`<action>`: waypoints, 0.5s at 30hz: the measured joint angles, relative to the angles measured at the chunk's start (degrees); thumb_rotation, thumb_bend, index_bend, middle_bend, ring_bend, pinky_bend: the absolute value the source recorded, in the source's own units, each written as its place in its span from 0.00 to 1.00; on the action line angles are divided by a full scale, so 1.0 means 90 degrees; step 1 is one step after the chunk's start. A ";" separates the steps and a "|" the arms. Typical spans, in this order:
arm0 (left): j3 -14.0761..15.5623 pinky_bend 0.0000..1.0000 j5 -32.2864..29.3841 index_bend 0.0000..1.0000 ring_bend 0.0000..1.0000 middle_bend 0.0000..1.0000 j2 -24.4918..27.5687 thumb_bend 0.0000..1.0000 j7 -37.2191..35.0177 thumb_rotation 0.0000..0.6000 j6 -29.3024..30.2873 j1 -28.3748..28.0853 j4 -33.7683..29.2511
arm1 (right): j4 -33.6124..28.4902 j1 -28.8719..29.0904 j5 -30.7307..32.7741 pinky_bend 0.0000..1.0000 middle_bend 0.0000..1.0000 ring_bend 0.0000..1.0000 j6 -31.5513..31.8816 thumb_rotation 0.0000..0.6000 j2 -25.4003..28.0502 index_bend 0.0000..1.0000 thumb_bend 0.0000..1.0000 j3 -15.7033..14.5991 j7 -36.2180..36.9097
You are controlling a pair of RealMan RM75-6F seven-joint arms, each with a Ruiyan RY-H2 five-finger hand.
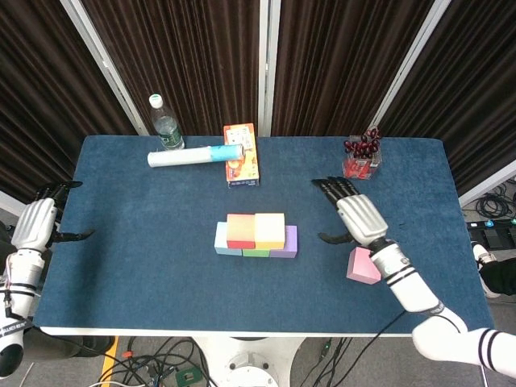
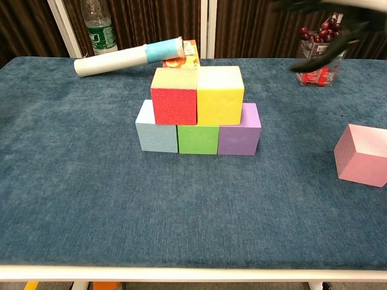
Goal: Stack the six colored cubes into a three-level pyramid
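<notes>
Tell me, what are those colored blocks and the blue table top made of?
The blocks, such as the red cube and the pink cube, look like matte foam: grainy faces, soft edges, no shine. It could also be rough-painted wood. The table cover looks like short-pile fabric or carpet, with a fuzzy, mottled blue weave.

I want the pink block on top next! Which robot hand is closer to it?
The right hand. It hovers open just above and behind the pink block; the left hand sits far off at the table's opposite edge.

No readable text: bottle label and orange box print too small, blurred.
</notes>
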 measured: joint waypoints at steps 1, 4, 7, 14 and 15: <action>0.0008 0.06 0.0007 0.19 0.07 0.17 -0.0001 0.06 0.0034 1.00 0.0034 0.0015 0.0000 | -0.0021 -0.0093 -0.0039 0.00 0.14 0.00 0.0043 1.00 0.0128 0.00 0.10 -0.0045 0.0074; 0.0029 0.06 0.0068 0.19 0.07 0.17 -0.0018 0.06 0.0176 1.00 0.0160 0.0046 0.0019 | -0.0042 -0.0334 -0.0264 0.00 0.17 0.00 0.0101 1.00 0.0476 0.00 0.10 -0.0247 0.0372; 0.0065 0.06 0.0164 0.19 0.07 0.17 -0.0062 0.06 0.0438 1.00 0.0337 0.0076 0.0063 | 0.0004 -0.0515 -0.0621 0.00 0.19 0.00 0.0109 1.00 0.0688 0.00 0.10 -0.0497 0.0692; 0.0209 0.06 0.0438 0.19 0.07 0.17 -0.0092 0.06 0.0881 1.00 0.0692 0.0203 -0.0115 | 0.0457 -0.0700 -0.1917 0.00 0.20 0.00 0.0042 1.00 0.0966 0.00 0.10 -0.1188 0.1309; 0.0216 0.06 0.0457 0.19 0.07 0.17 -0.0078 0.06 0.0861 1.00 0.0701 0.0217 -0.0168 | 0.0570 -0.0706 -0.2079 0.00 0.20 0.00 0.0037 1.00 0.0980 0.00 0.10 -0.1268 0.1329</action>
